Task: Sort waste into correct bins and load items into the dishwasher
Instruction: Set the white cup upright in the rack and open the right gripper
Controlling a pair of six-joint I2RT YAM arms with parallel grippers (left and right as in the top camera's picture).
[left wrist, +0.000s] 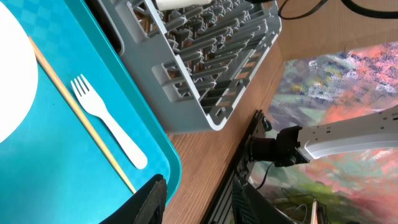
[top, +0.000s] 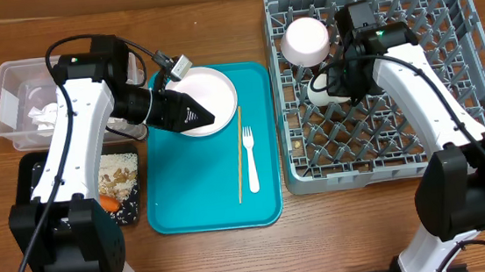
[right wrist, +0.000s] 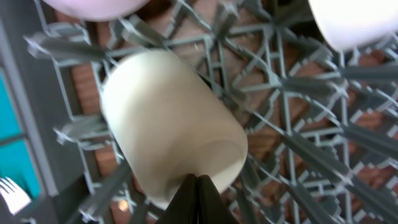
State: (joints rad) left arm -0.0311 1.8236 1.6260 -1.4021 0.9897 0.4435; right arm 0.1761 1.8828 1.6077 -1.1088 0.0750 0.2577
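Observation:
A white plate (top: 212, 94) lies at the back of the teal tray (top: 174, 204). My left gripper (top: 205, 115) hovers over the plate's near-left part. In the left wrist view its jaws (left wrist: 199, 193) stand open with nothing between them. A white fork (top: 250, 157) and a wooden chopstick (top: 240, 154) lie side by side on the tray. The grey dish rack (top: 454, 135) holds a white bowl (top: 306, 40) and a small white cup (right wrist: 174, 124) lying on its side. My right gripper (right wrist: 198, 190) is shut on the cup's rim.
A clear tub (top: 5, 86) with crumpled napkins (top: 45, 114) stands at the far left. In front of it a black tray (top: 28, 177) holds food scraps (top: 112, 200). The tray's edge sits close against the rack's left wall.

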